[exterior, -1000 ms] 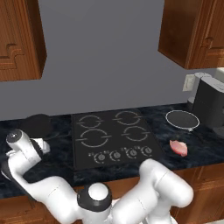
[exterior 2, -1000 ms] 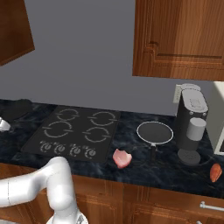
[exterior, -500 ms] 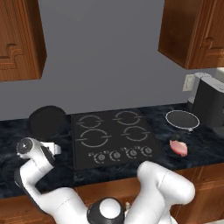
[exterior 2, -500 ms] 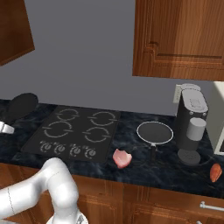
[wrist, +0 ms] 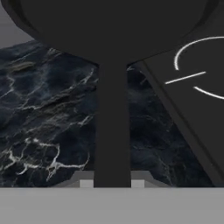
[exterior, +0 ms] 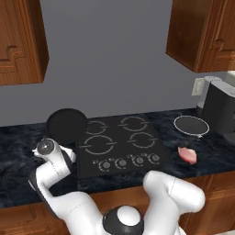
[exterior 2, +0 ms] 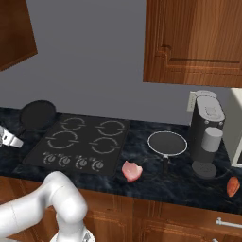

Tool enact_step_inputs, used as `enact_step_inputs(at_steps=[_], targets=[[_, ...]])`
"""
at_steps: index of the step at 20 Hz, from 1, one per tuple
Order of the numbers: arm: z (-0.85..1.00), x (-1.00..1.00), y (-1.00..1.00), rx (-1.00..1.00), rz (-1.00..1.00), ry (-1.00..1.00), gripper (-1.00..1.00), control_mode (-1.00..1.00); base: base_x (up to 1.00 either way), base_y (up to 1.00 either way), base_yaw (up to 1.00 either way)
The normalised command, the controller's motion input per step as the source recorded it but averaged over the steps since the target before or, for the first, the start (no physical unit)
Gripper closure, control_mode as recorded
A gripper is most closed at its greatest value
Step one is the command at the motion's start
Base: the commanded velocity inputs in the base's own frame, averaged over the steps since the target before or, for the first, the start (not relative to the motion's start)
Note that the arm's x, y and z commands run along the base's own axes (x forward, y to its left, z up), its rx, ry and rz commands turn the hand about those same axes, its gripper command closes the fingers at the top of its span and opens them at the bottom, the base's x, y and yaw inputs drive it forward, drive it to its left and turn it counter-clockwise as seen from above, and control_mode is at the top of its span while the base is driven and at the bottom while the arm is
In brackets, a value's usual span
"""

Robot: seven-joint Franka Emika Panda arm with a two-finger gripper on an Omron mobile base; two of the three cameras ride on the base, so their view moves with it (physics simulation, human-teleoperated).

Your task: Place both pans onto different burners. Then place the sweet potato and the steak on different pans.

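Black and matte, the pan you're carrying hangs tilted over the cooktop's left edge — your gripper is clamped tight on its long handle, with the dark marble counter below. You'll find the silver-rimmed pan resting on the counter right of the cooktop, beside the coffee machine. Your steak lies just in front of that pan; the sweet potato sits far right.

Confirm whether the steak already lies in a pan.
No, the steak lies on the bare counter, beside the silver-rimmed pan.
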Motion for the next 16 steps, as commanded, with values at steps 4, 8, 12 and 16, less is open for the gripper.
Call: enact_step_inputs(at_steps=[4,8,12,16], targets=[[0.27,0.00,-0.14,0.25,-0.14,0.06,1.00,-1.00,0.00,0.00,0.00],[0.41,0.02,-0.09,0.24,-0.13,0.12,1.00,-1.00,0.00,0.00,0.00],[0.63,0.01,-0.04,0.23,-0.11,0.12,1.00,-1.00,0.00,0.00,0.00],[0.42,0.00,-0.04,0.17,-0.09,0.13,1.00,-1.00,0.00,0.00,0.00]])
